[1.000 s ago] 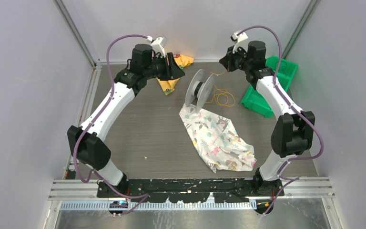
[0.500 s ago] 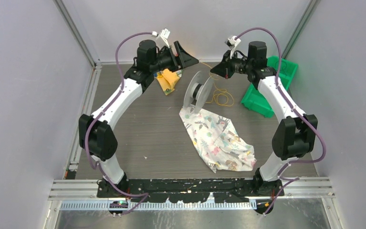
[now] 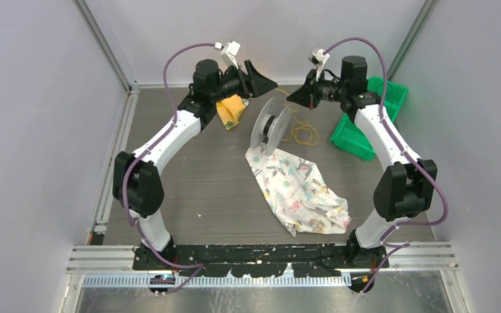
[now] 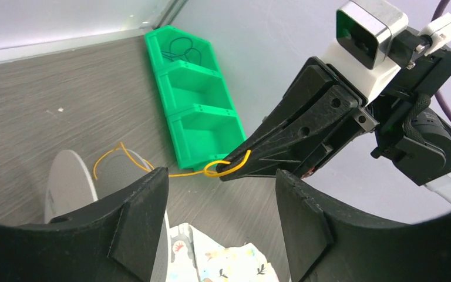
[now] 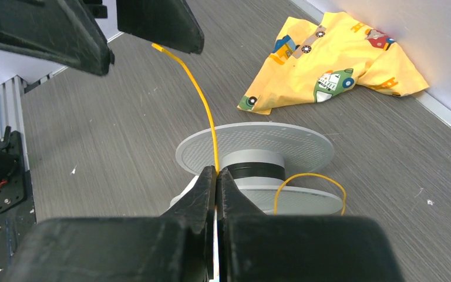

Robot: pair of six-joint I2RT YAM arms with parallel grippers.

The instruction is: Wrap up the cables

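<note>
Overhead, both arms reach to the far middle of the table [image 3: 196,169], their jaws facing each other, close together but apart, above the spool [image 3: 273,124]. The spool stands on its rims, just right of a yellow cloth [image 3: 233,109], with its near rim at the far corner of a patterned cloth [image 3: 300,192]. Loose loops of the cable [image 3: 306,135] lie on the table between the spool and the green bin [image 3: 352,145].

From the left wrist, the left jaws are wide open and empty. The right jaws sit straight ahead, pinched on a small bend of the cable that trails down toward the spool.

From the right wrist, the right jaws are closed on the cable. A free length arcs up from them toward the left jaws. Its tip sits just under one of them, and I cannot tell whether it touches.

The main risk is probably a missed handover. The cable is thin and springy, so the left jaws may close beside it. With the two sets of jaws this near, a small error could knock them together. A tug on the cable could tip or roll the spool, and the slack loops could snag.
</note>
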